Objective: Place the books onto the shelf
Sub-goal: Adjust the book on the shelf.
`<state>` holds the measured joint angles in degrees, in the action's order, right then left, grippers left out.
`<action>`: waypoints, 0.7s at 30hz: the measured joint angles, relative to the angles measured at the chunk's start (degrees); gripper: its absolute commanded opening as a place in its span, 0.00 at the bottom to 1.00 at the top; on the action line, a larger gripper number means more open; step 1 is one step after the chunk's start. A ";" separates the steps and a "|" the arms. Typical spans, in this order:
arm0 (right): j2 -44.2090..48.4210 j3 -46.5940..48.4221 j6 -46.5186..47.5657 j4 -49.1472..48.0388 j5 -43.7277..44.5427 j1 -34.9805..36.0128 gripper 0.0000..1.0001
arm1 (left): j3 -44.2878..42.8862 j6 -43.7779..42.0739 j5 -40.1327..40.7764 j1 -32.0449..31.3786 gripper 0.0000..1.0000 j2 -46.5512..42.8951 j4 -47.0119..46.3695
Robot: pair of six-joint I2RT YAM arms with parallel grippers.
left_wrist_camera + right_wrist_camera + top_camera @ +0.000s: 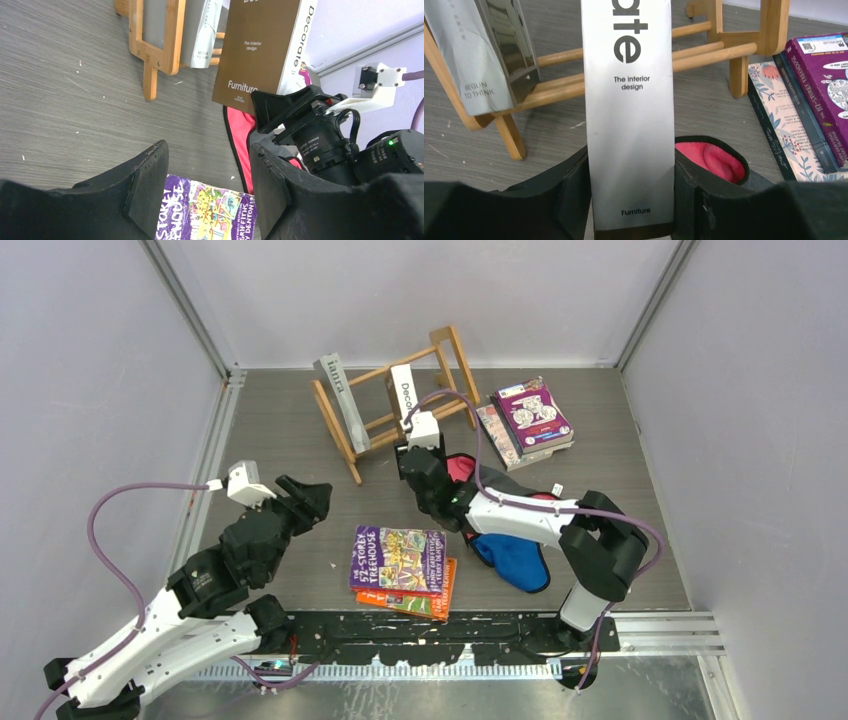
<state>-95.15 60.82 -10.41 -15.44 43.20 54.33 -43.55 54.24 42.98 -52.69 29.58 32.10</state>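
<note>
- Left tool (308,496), lower left: jaws parted and empty, poised near the purple paperback (397,558), likely the next pick.
- Shelf (338,440), upper centre: grey book (335,388) leans inside.
- Right tool (412,448), centre: clamped on Decorate book (404,395), held upright at the shelf, probably for slotting in.
- Upper right: paperback stack (530,418) lies on tabletop (270,430).

I see the Decorate book (631,125) upright, pinched in my right claw (631,185); wooden shelf (714,51) just beyond, grey book (489,55) leaning inside, paperback stack (819,85) to the claw's right.
</note>
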 measured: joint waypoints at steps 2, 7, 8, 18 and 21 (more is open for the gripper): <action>0.09 -0.68 -0.13 0.44 0.02 0.28 0.57 | 0.20 0.37 -0.22 0.00 0.60 -0.13 0.00; 1.07 -2.32 -0.52 1.33 0.15 0.92 0.57 | 0.63 1.09 -0.72 0.00 0.60 -0.72 0.15; 1.49 -2.60 -0.52 1.40 0.24 1.03 0.57 | 0.66 1.11 -0.81 0.00 0.60 -0.72 0.17; 4.04 -3.19 -0.63 1.62 0.72 1.11 0.58 | 1.16 1.33 -1.22 0.00 0.60 -0.72 0.33; 4.04 -3.23 -0.98 1.81 0.72 1.11 0.58 | 1.18 1.36 -1.25 -0.02 0.60 -0.72 0.37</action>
<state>-91.11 57.58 -11.40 -13.63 43.92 55.44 -42.37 55.59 41.74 -52.71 28.86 32.47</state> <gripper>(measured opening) 0.576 0.599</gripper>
